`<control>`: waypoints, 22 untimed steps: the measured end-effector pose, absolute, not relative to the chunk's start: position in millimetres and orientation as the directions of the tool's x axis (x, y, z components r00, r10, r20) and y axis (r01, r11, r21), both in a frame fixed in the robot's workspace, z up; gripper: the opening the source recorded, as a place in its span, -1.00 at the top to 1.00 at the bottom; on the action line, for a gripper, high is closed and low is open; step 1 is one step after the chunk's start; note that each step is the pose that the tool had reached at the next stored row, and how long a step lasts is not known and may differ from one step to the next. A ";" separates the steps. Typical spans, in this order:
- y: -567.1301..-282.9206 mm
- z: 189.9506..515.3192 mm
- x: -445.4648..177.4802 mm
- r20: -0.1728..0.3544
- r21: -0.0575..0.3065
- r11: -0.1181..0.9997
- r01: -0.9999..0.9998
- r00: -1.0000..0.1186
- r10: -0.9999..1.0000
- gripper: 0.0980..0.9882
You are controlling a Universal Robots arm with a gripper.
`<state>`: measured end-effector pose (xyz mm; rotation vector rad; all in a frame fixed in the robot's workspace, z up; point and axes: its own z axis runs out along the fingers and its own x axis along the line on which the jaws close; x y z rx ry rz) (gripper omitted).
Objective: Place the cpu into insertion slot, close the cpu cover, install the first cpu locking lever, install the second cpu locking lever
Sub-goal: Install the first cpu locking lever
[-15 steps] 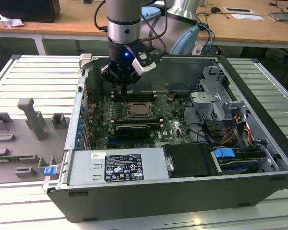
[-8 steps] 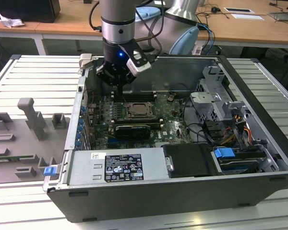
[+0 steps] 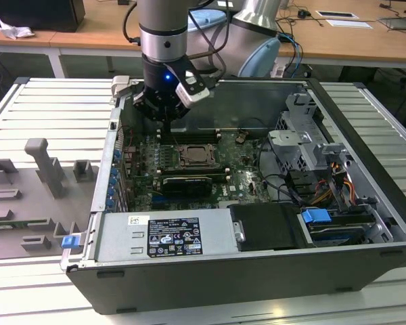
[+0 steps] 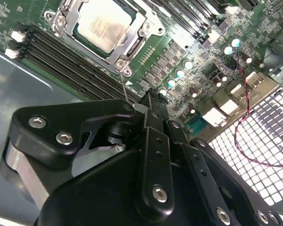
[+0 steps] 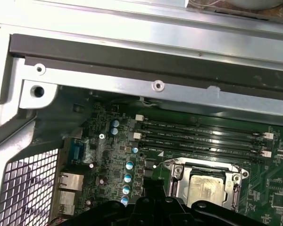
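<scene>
The cpu (image 4: 104,23) lies flat in the socket on the motherboard, its pale metal top showing through the cpu cover (image 4: 68,21), which is folded down around it. A thin wire locking lever (image 4: 124,87) rises from the socket corner towards my gripper (image 4: 148,99). The gripper is shut, a little off that corner; whether it touches the lever is hidden. In the exterior view the gripper (image 3: 164,120) hangs inside the open case, just up and to the left of the cpu (image 3: 195,156). The first wrist view has the cpu (image 5: 205,188), the cover (image 5: 179,175) and the gripper (image 5: 151,186).
Memory slots (image 4: 61,59) run beside the socket. A long black card (image 3: 185,183) lies in front of it. The case wall (image 5: 155,70) is close behind the gripper. A drive cage (image 3: 304,145) and cables (image 3: 338,176) fill the exterior view's right. Grey fixtures (image 3: 44,162) stand on the table.
</scene>
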<state>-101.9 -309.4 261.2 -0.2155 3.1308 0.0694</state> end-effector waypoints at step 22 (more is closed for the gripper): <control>-292.3 258.8 -108.9 -0.006 0.044 0.992 -0.121 -0.993 -0.120 0.98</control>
